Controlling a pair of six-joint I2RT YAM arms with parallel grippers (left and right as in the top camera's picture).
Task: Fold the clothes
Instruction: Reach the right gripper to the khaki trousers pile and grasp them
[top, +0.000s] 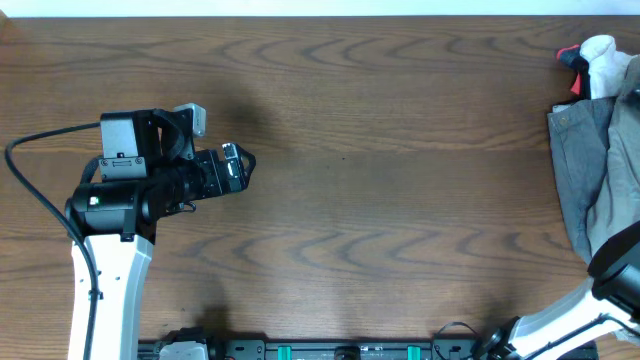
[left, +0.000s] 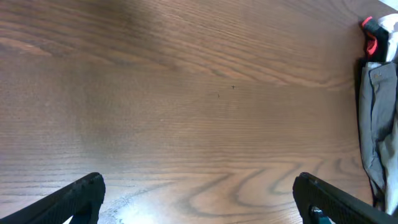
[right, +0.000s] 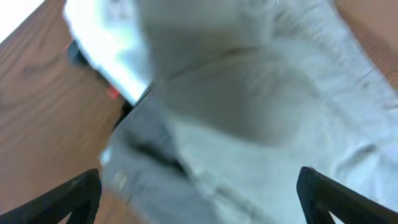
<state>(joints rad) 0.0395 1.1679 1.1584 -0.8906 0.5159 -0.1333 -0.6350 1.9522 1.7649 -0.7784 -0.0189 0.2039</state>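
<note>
Jaws wide apart on both grippers, nothing between either pair

Overhead: left gripper hangs over the bare left-middle of the brown wood-grain table, pointing right, black cable trailing off its arm. Only part of the right arm shows, at the lower right edge; its fingers are out of this view. Darker grey fabric garment lies crumpled at the right edge. A paler strip just right of it, running out of frame, looks like the pale khaki-green cotton shorts — touching or overlapping the grey garment, cannot tell which lies on top. Small white-and-red cloth item sits at the top right corner, just above the grey garment

Left wrist: left gripper has both black fingers at the lower corners, spread, with bare table between them. Grey garment and white-and-red item are far off at the right edge, well apart from this gripper

Right wrist: blurred. Right gripper has its black fingers spread at the lower corners, over the shorts, which fill most of the frame — contact cannot be told. Grey garment shows at lower left against the shorts, white-and-red item at upper left, table at the left
</note>
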